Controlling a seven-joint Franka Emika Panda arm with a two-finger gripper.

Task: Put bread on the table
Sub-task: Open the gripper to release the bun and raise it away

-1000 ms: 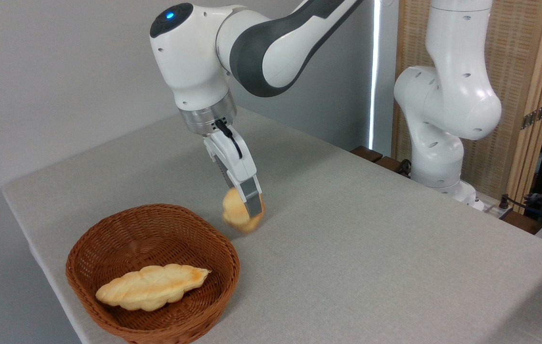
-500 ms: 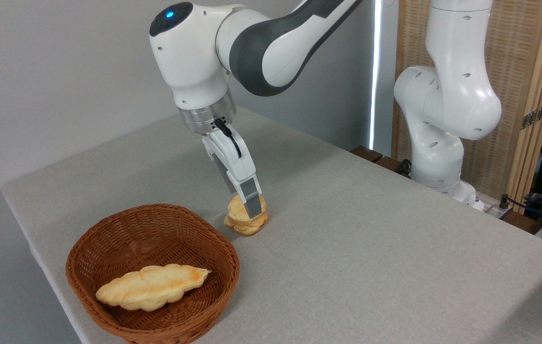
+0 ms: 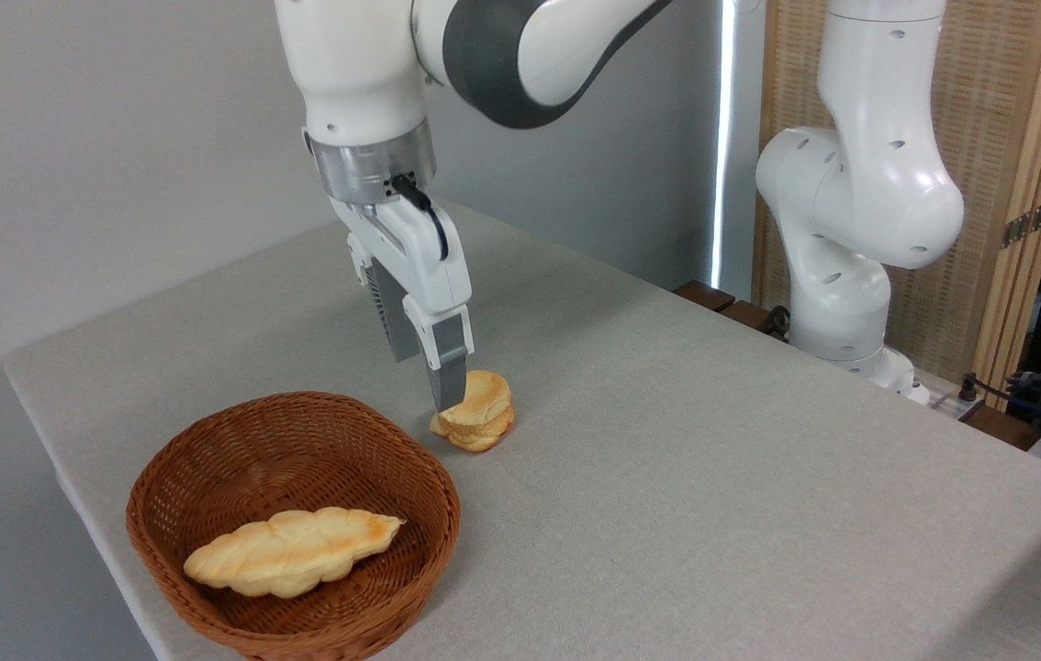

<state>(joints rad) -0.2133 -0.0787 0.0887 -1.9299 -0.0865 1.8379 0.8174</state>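
**Bread set down beside the basket, hand close above it**

Bread (image 3: 476, 410), a small lumpy bun with a golden-orange top and paler layered sides, rests on the table (image 3: 713, 477) just to the right of the brown wicker basket (image 3: 293, 523), near its rim but not touching it. It sits flat on the grey-beige cloth, top side up, and nothing appears to be propping it.

The hand (image 3: 438, 390) hangs over the bun's left edge, pointing downward with a slight tilt. One grey fingertip (image 3: 448, 386) shows clearly, its tip at or just in front of the bun's left shoulder; the other finger shows to its left, with an open gap between them. The hand has let go of the bun, and the nearer finger seems to stand beside the bun rather than across its middle.

In the basket lies a long twisted loaf (image 3: 293, 551), which is not part of the job. A second white robot arm (image 3: 851, 211) stands at the table's far right, well apart from the work.

Judged by how things lie, the placing step is essentially done: the bun is out of the basket and on the cloth. The next move calls for a clean, mostly vertical retreat, with the fingers spread enough that neither drags the light bun or tips it toward the basket.
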